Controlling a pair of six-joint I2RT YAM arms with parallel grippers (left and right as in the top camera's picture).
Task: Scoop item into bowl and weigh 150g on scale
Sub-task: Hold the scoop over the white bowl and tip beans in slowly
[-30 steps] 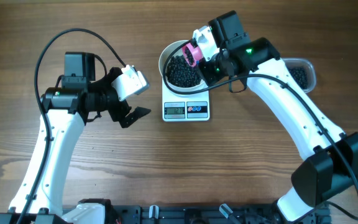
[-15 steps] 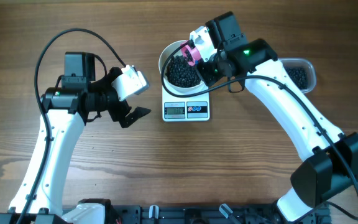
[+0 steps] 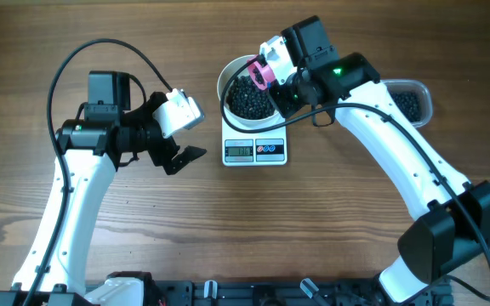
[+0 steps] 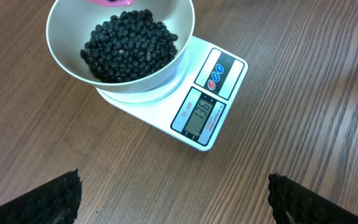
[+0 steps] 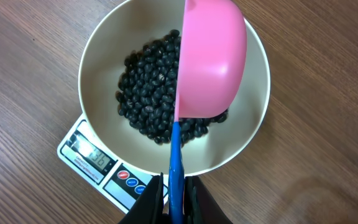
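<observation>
The white bowl (image 3: 225,81) stands on the scale (image 3: 255,150), and black beans (image 3: 249,100) heap in its bottom. My right gripper (image 3: 279,83) is shut on the blue handle (image 5: 176,168) of a pink scoop (image 5: 211,62). The scoop is turned on its side over the bowl (image 5: 253,130) and hides part of the beans (image 5: 145,99). The scale's display (image 4: 201,114) reads 136. My left gripper (image 4: 179,205) is open and holds nothing. It hovers above the wood left of the scale (image 4: 225,68).
A clear plastic tub (image 3: 411,102) with more black beans sits at the far right, behind the right arm. The left arm's cable (image 3: 66,68) loops over the table's left side. A black rail (image 3: 245,293) runs along the front edge.
My right gripper has kept the scoop over the bowl. The left arm has not moved.
</observation>
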